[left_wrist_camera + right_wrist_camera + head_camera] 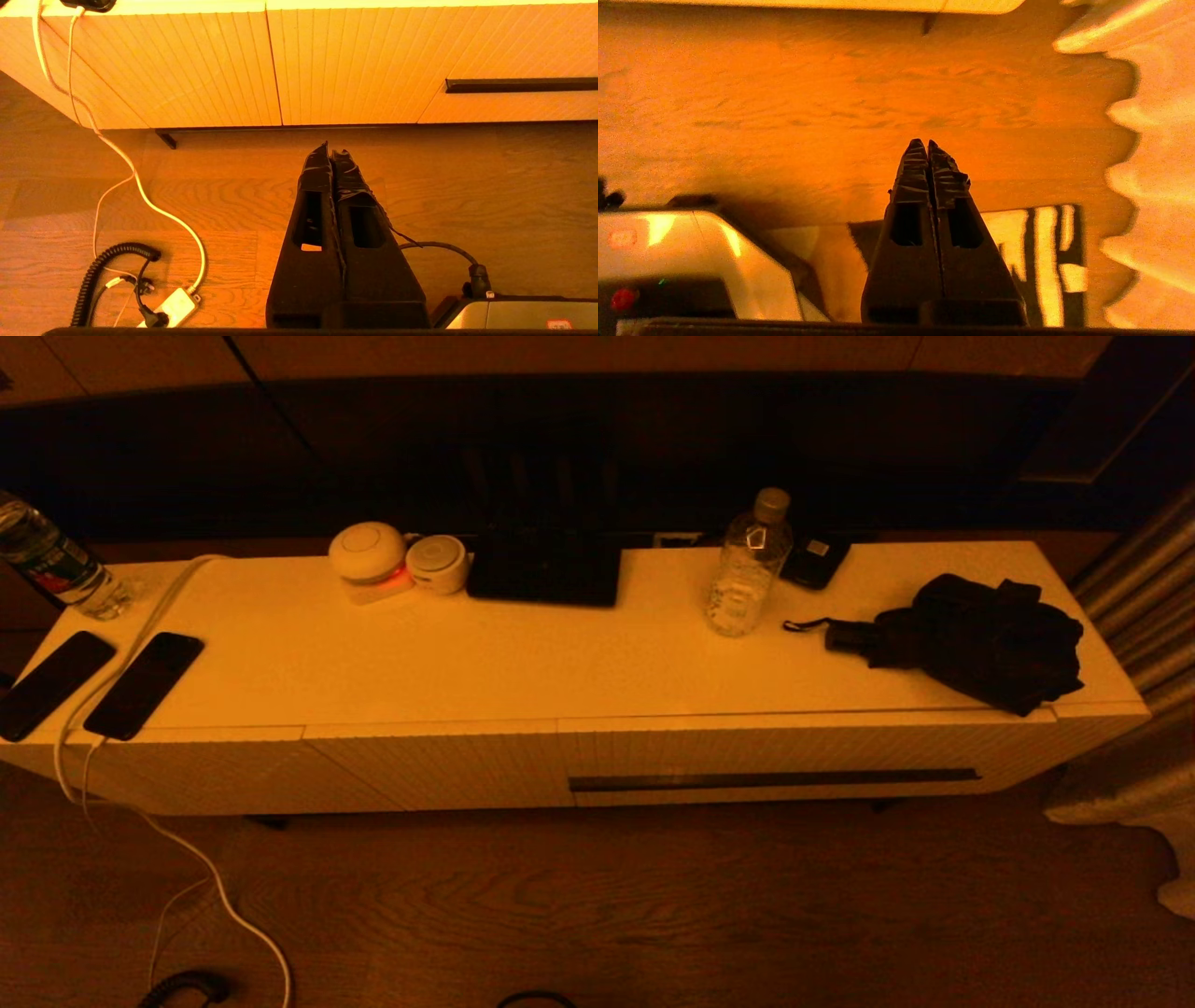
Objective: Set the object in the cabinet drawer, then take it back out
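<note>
Your left gripper (pixel 331 148) and right gripper (pixel 923 142) both hang clenched, empty, above the floor; cabinet drawer (pixel 775 761) sits closed.

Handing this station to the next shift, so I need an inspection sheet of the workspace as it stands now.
Surface: long white cabinet top, lit amber.
Job's things: white ribbed cabinet drawer with dark slot handle, closed.
Clutter: two clear plastic bottles, two black phones, black folded umbrella, two round white devices, dark flat panel.
Grippers: left tool shut, above floor; right tool shut, above floor, holding nothing.
Cables: white cable trailing off the top to a floor power strip.
Surroundings: wood floor, curtain.
</note>
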You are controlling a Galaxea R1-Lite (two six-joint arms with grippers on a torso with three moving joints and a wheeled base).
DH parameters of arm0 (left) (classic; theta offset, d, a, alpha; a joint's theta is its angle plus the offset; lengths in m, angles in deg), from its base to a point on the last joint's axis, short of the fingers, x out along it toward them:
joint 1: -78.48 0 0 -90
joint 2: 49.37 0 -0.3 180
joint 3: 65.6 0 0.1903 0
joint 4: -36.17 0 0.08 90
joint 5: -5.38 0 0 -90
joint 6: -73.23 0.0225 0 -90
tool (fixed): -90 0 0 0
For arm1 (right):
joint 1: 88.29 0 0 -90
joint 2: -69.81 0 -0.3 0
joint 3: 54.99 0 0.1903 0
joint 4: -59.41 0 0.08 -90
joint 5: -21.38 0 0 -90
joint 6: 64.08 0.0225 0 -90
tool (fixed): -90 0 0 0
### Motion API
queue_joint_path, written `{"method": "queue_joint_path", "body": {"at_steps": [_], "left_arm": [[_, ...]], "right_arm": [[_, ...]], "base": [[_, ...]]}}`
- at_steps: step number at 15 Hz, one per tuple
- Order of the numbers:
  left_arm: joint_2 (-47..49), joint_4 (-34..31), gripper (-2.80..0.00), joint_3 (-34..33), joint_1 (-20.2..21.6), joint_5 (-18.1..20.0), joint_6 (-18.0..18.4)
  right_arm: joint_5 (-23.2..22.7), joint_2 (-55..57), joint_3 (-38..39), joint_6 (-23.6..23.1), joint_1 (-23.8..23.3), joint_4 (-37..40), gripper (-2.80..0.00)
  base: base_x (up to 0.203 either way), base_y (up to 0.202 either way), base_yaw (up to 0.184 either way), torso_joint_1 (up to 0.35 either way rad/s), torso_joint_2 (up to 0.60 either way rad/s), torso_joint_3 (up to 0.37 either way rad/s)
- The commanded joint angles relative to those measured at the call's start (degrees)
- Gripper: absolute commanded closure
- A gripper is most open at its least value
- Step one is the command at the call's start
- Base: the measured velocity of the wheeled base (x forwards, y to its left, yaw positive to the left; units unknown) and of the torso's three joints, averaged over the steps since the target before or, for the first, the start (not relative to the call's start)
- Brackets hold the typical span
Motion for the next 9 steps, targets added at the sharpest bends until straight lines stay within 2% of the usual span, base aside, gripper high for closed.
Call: {"method": "queue_joint_path", "body": {"at_steps": [1, 4, 7, 9], "left_arm": [[0.00, 0.00, 0.00, 0.00, 0.00, 0.00, -0.02], [0.00, 0.00, 0.00, 0.00, 0.00, 0.00, -0.02], [0.00, 0.00, 0.00, 0.00, 0.00, 0.00, -0.02], [0.00, 0.00, 0.00, 0.00, 0.00, 0.00, -0.02]], "right_arm": [[-0.41, -6.84, 3.59, 0.13, -0.19, 0.51, 0.00], [-1.71, -14.80, 6.60, -0.63, 0.24, 2.27, 0.00], [-7.71, -21.49, 8.80, -2.83, 0.24, 2.83, 0.00], [-7.96, -21.51, 10.13, 0.35, 0.22, 2.05, 0.00]], "base": [[0.000, 0.000, 0.000, 0.000, 0.00, 0.000], [0.000, 0.000, 0.000, 0.000, 0.00, 0.000], [0.000, 0.000, 0.000, 0.000, 0.00, 0.000], [0.000, 0.000, 0.000, 0.000, 0.00, 0.000]]}}
